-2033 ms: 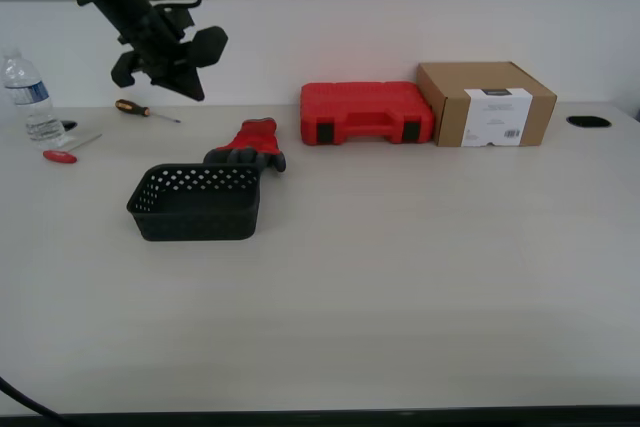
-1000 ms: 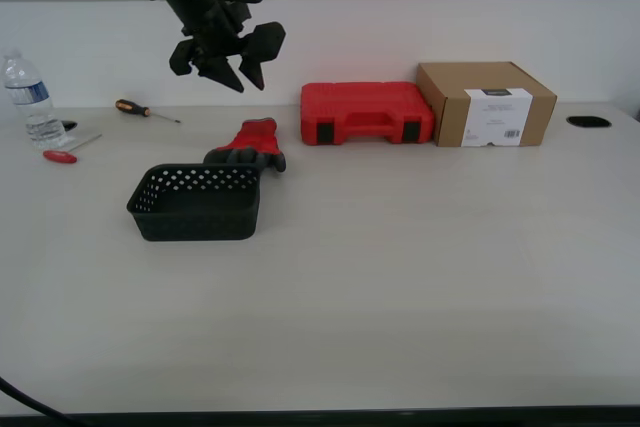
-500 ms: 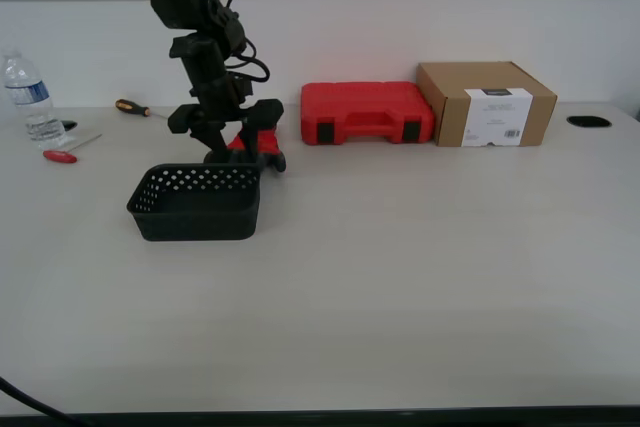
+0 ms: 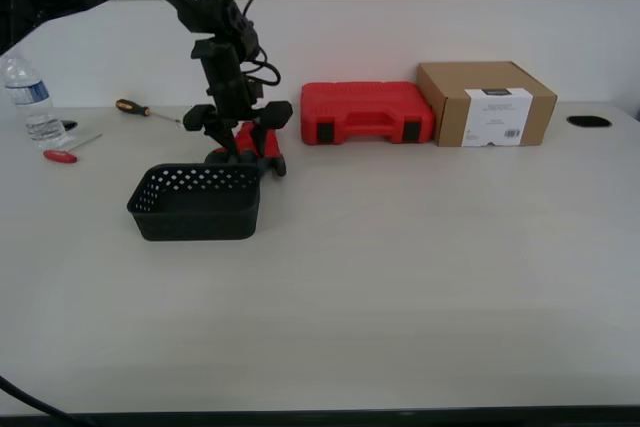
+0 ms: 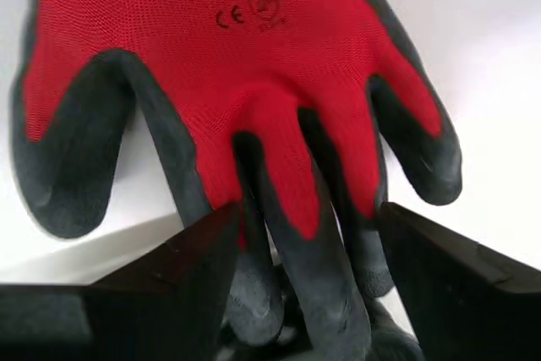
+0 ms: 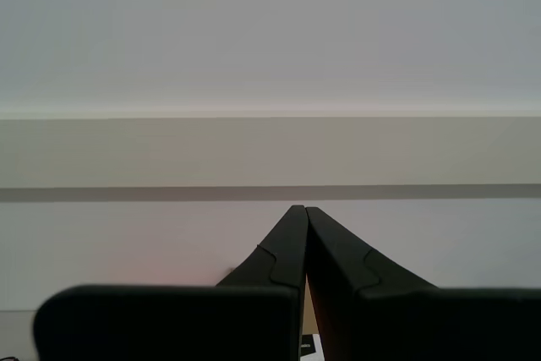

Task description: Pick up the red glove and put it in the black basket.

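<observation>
The red glove lies on the table just behind the black basket, mostly hidden by my first gripper, which stands open right over it. In the first wrist view the glove fills the picture, red fabric with dark grey coated fingers, and the open jaws stand either side of its middle fingers, with my first gripper just above them. My second gripper is shut and empty, facing a bare wall; it does not show in the exterior view.
A red plastic tool case and a cardboard box stand behind, toward the exterior view's right. A water bottle, an orange-handled screwdriver and a small red-handled tool lie at the exterior view's left.
My first gripper has come down from high at the exterior view's left and now stands low over the glove, still open. The glove and basket have not moved.
</observation>
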{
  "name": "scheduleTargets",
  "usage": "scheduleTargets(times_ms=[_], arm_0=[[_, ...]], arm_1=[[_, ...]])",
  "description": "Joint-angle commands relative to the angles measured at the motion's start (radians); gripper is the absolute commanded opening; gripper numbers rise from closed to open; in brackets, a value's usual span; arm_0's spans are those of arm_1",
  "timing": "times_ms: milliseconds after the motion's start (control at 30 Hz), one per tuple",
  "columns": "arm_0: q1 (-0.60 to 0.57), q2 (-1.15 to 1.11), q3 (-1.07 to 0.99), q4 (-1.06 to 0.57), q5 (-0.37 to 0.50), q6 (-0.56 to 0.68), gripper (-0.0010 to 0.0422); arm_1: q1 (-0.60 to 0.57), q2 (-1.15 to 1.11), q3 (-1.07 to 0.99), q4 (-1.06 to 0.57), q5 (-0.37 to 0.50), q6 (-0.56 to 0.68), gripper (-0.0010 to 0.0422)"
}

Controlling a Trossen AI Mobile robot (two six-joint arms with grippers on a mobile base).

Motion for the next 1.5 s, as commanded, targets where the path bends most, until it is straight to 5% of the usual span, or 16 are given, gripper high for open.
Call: scheduleTargets(times_ms=[33,133,233,433,500,600,967,1233,1500], arm_0=[[0.0,0.0,0.001,0.003,0.0,0.003,0.0],[0.0,0.0,0.001,0.003,0.0,0.003,0.0],[0.001,0.0,0.001,0.003,0.0,0.003,0.0],[0.0,0.0,0.001,0.003,0.0,0.003,0.0],[0.0,0.0,0.001,0.003,0.0,0.003,0.0],[0.001,0.0,0.001,0.003,0.0,0.003,0.0],[0.001,0.0,0.001,0.004,0.0,0.002,0.0],[0.001,0.0,0.001,0.002,0.0,0.003,0.0],[0.001,0.0,0.001,-0.019,0.0,0.003,0.0]], arm_1=[[-0.003,0.016,0.002,-0.017,-0.01,0.002,0.0259],[-0.003,0.017,0.0,-0.001,-0.049,0.002,0.0262],[-0.003,0.017,0.0,0.006,-0.051,0.003,0.0219],[-0.003,0.017,-0.001,0.026,-0.044,0.047,-0.0005],[-0.003,0.017,-0.003,0.023,-0.043,0.048,0.0025],[-0.003,0.016,-0.005,0.017,-0.047,0.048,-0.0006],[-0.019,-0.112,0.067,0.014,0.007,0.052,-0.0002],[-0.02,-0.279,0.066,-0.041,-0.068,0.092,-0.0002],[-0.019,-0.404,0.064,-0.281,-0.194,0.149,-0.0002]])
